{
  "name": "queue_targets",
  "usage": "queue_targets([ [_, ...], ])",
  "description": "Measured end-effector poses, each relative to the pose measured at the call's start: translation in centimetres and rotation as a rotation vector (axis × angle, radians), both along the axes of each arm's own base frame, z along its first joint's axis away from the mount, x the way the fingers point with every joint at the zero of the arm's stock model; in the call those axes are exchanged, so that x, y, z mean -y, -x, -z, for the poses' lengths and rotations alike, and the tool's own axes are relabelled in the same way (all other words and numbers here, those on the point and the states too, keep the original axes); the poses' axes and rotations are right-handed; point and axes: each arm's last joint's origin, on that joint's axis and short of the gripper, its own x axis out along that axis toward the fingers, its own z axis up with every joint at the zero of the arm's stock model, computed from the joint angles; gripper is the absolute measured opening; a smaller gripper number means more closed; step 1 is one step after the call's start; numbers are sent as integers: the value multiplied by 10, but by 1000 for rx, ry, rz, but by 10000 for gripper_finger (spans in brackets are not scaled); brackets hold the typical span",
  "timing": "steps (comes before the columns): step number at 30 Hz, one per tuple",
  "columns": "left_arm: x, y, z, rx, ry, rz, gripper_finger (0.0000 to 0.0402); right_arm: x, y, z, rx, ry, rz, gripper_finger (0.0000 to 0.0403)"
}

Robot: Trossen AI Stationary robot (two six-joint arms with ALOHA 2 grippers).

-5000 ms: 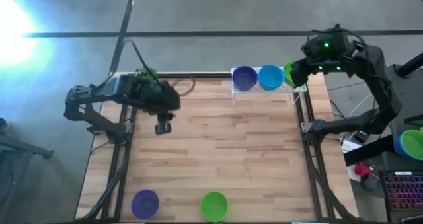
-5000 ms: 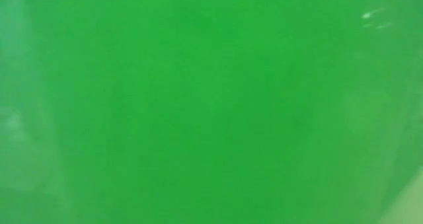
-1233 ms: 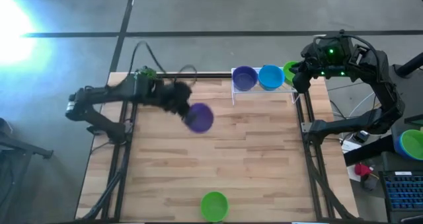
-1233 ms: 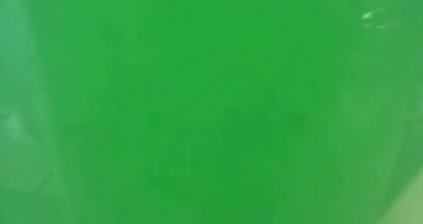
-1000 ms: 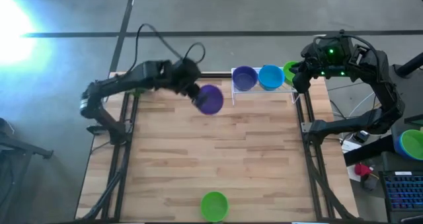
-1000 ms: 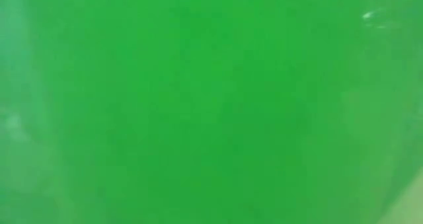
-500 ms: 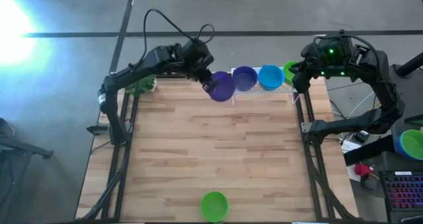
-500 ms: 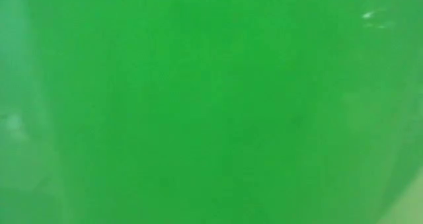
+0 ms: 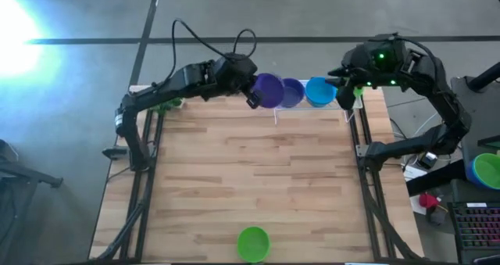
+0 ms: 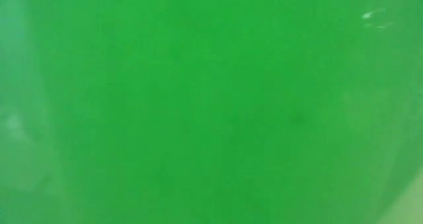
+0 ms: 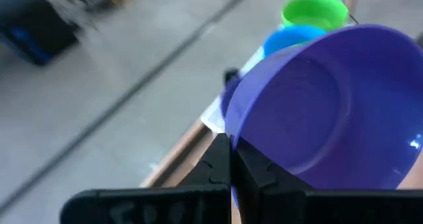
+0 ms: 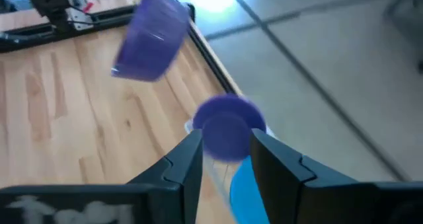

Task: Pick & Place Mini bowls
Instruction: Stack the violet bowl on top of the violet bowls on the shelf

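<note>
Purple mini bowl carried to the rack at the bench's 12 o'clock edge

Left gripper (image 9: 251, 98) jaws clenched on the purple bowl (image 9: 269, 91), beside a racked purple bowl (image 9: 291, 92); right gripper (image 9: 344, 87) jaws released near the blue bowl (image 9: 319, 91); green bowl (image 9: 252, 242) at 6 o'clock.

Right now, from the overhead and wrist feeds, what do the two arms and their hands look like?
Both arms are dark, near black, jointed segments. A thin black cable loops above the left arm near its hand. The right arm carries small green lights by its wrist, above its hand. In the wrist views each hand has two dark, flat, angular fingers; faint pale lettering marks the body.
</note>
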Motion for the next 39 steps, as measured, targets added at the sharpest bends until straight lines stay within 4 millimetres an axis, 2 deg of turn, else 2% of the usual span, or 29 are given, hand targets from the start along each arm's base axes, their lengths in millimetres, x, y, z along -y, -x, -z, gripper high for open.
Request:
queue_targets([
  [9,14,-9,-17,63,-250,-115,0,2,-49,0,14,217,-222,150],
  [19,15,-11,-21,98,-270,-120,0,17,-91,6,68,273,-232,150],
  [26,14,-10,-21,69,-306,-154,0,22,-103,13,48,273,-240,151],
  [36,15,-9,-21,55,-328,-199,0,21,-101,7,98,291,-223,144],
  [39,18,-10,-22,67,-322,-179,0,23,-100,7,78,315,-164,144],
])
